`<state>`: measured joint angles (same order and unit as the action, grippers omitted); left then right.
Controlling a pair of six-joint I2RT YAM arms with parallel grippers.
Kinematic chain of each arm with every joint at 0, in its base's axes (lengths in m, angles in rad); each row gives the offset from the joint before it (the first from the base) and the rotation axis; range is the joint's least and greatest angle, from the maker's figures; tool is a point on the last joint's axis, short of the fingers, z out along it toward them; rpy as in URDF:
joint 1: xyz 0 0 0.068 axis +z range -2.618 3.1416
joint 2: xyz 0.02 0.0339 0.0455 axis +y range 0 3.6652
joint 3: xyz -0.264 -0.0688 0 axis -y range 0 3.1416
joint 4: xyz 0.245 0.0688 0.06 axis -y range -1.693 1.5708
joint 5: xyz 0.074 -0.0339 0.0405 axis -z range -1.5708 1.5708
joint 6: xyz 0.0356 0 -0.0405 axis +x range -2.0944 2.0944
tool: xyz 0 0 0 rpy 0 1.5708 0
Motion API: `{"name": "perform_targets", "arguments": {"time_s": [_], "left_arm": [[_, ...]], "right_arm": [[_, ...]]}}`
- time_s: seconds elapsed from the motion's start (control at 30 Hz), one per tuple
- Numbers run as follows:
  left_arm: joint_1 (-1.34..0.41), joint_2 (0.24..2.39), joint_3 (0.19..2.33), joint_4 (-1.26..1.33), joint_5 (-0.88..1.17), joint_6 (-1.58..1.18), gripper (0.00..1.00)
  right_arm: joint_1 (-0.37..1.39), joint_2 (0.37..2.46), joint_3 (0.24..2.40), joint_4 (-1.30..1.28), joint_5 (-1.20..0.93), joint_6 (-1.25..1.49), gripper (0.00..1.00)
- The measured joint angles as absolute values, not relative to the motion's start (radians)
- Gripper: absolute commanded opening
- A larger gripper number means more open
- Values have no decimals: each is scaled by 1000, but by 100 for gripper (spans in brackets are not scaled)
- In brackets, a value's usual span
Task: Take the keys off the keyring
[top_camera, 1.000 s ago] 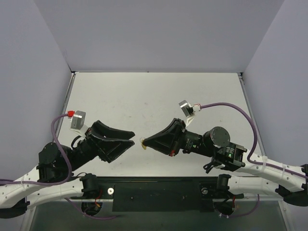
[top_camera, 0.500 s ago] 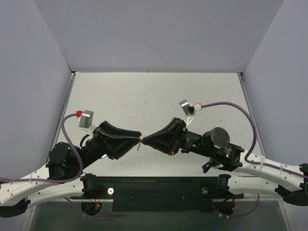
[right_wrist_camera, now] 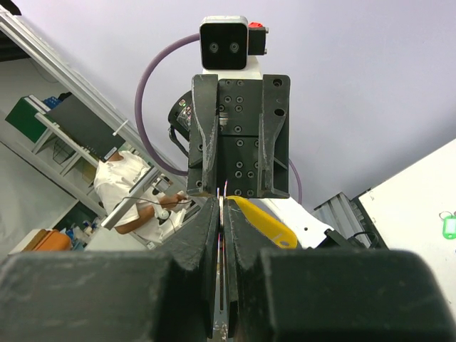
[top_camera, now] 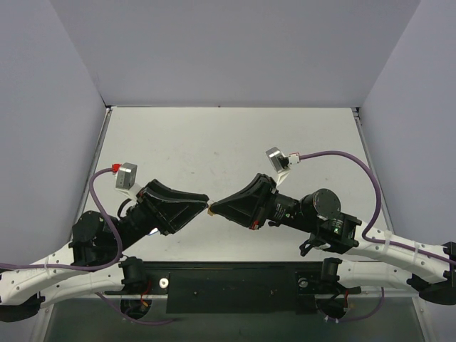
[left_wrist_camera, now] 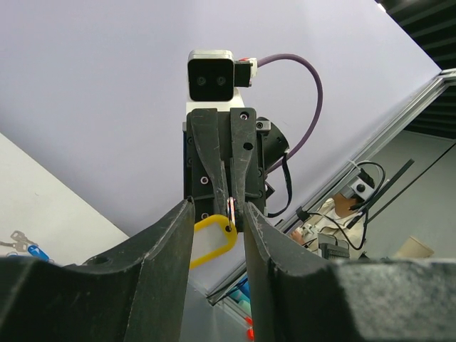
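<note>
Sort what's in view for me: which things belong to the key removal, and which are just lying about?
Job in hand:
keyring's yellow tag
thin metal strip, likely the key, pinched in the right gripper
left gripper, open, facing the tag

Lying about:
blue-tagged keys on the table
green tag on the table

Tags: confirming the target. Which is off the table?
The yellow tag, hanging from the keyring in the right gripper; the blue tag and green tag lie on the table.
</note>
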<state>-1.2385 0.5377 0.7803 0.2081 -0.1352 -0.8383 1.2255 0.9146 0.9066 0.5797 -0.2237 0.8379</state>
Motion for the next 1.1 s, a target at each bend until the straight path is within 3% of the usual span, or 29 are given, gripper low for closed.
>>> {"name": "perform_targets", "arguments": {"time_s": [0.2, 0.4, 0.47, 0.57, 0.6, 0.87, 1.1], "left_arm": [[-1238, 538, 780, 216, -135, -842, 41], [-1238, 546, 780, 222, -134, -852, 29], [-1238, 551, 780, 222, -134, -853, 24], [-1238, 559, 780, 225, -133, -855, 2], [-1238, 559, 781, 226, -133, -858, 0], [-1238, 583, 838, 160, -133, -857, 0], [-1238, 635, 981, -64, -118, -823, 0]], "right_arm": [[1225, 914, 907, 580, -224, 838, 0], [1226, 915, 907, 579, -224, 838, 0], [1226, 915, 907, 579, -224, 838, 0], [1230, 916, 907, 575, -223, 836, 0], [1230, 916, 907, 572, -221, 834, 0], [1232, 916, 907, 572, -211, 821, 0], [1237, 902, 940, 479, -209, 797, 0]]}}
